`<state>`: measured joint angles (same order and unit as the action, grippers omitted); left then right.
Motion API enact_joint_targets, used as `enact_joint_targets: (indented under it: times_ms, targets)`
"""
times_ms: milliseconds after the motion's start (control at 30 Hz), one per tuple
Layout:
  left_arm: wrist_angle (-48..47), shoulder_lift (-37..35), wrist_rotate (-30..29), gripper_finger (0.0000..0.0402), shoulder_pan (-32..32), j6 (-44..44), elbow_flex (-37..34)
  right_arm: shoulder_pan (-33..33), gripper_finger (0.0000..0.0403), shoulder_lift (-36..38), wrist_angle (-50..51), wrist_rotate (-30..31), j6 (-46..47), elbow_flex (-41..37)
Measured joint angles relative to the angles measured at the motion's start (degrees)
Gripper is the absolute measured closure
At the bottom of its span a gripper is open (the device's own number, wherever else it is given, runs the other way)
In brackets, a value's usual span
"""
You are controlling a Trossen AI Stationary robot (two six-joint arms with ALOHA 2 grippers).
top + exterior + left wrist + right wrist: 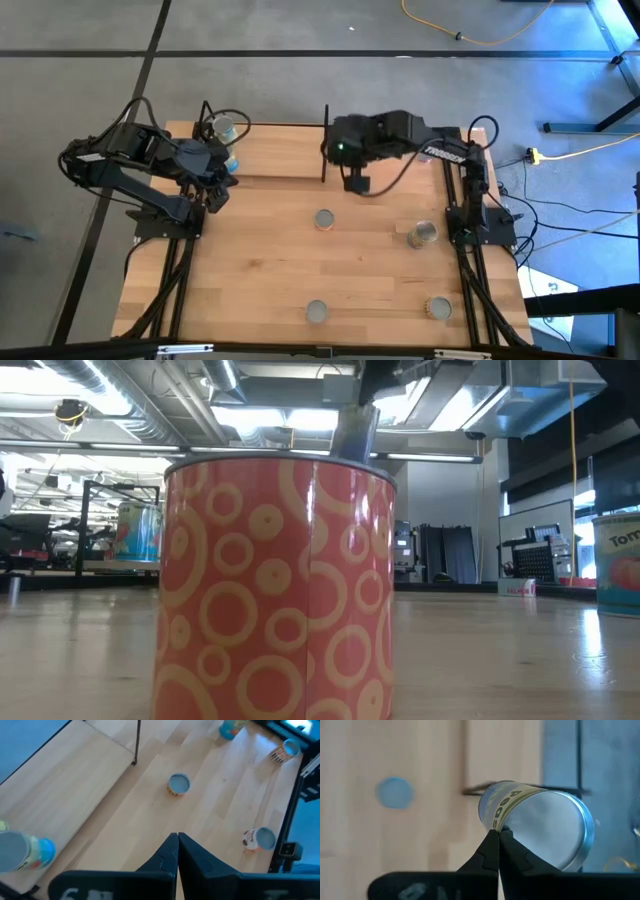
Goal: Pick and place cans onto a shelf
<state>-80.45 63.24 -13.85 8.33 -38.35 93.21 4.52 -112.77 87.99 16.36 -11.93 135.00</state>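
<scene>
The shelf (275, 150) stands at the table's far edge, and its board also shows in the left wrist view (70, 775). Two cans (226, 128) stand at its left end; one is blue-labelled (25, 851). My left gripper (177, 840) is shut and empty, raised just near of that end (214, 190). My right gripper (498, 834) is shut, raised by the shelf's right end (355, 182). A tan-labelled can (540, 825) shows tilted just beyond its fingertips. It is hidden in the high view. My right gripper's shut fingertips (492, 840) stand in front of the tan-labelled can's side near its silver top (502, 820). I cannot tell whether they touch it. My left gripper touches nothing.
Loose cans stand on the table: one mid-table (323, 218), one at the right (422, 233), two by the near edge (316, 312) (437, 308). An orange-red can with circles (275, 585) fills the low view. Thin black shelf rods (325, 140) rise beside my right gripper.
</scene>
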Motion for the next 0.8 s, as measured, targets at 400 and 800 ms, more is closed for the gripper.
enact_joint_targets:
  times_ms: [400, 800]
  targets:
    - [-1.7, 0.2, 0.0, 0.0401, 0.0, 0.1, 0.0, -10.2, 0.0403, -1.7, -11.5, -7.5, 7.0, -0.8]
    - [-1.7, 0.2, 3.0, 0.0401, 0.0, 3.0, 0.0, -13.0, 0.0403, -10.9, -21.1, -11.9, 7.2, -1.2]
